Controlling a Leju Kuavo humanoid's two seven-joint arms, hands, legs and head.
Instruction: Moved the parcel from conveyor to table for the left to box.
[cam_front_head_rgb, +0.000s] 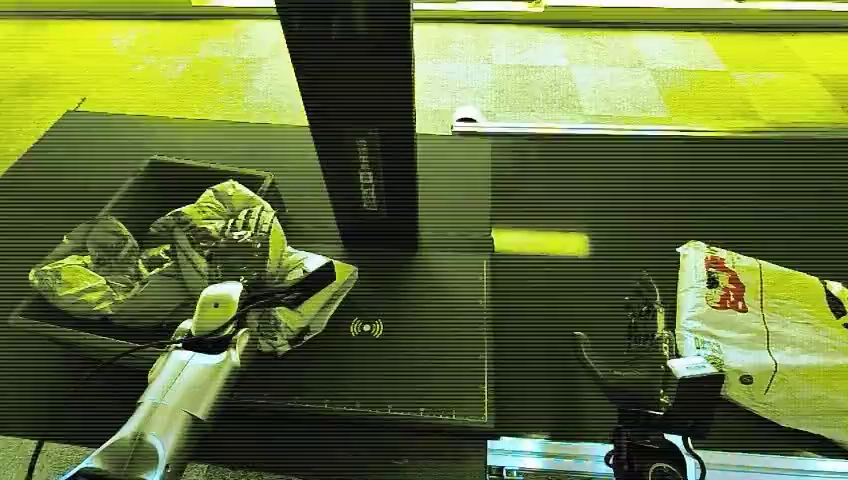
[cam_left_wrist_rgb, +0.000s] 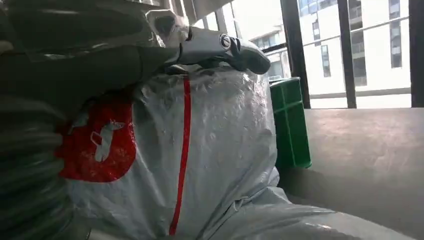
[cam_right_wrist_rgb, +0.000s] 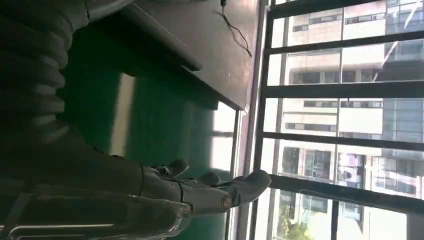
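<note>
A crumpled white parcel (cam_front_head_rgb: 310, 295) with a red stripe and red logo lies on the dark table (cam_front_head_rgb: 420, 360), against the near right corner of the box (cam_front_head_rgb: 160, 172). My left hand (cam_front_head_rgb: 215, 305) grips it from my side. In the left wrist view the left hand's fingers (cam_left_wrist_rgb: 215, 45) curl over the top of this parcel (cam_left_wrist_rgb: 210, 150), beside the green box wall (cam_left_wrist_rgb: 290, 125). My right hand (cam_front_head_rgb: 635, 340) is open above the conveyor belt (cam_front_head_rgb: 650, 200), its fingers apart and holding nothing. It stands just left of another white parcel (cam_front_head_rgb: 770, 320) lying on the belt. The right wrist view shows the right hand (cam_right_wrist_rgb: 200, 192) stretched out over the green belt (cam_right_wrist_rgb: 150, 115).
Several other bagged parcels (cam_front_head_rgb: 100, 265) partly fill the box. A tall dark post (cam_front_head_rgb: 350, 120) stands at the back of the table between box and conveyor. A metal rail (cam_front_head_rgb: 640, 127) runs along the conveyor's far edge.
</note>
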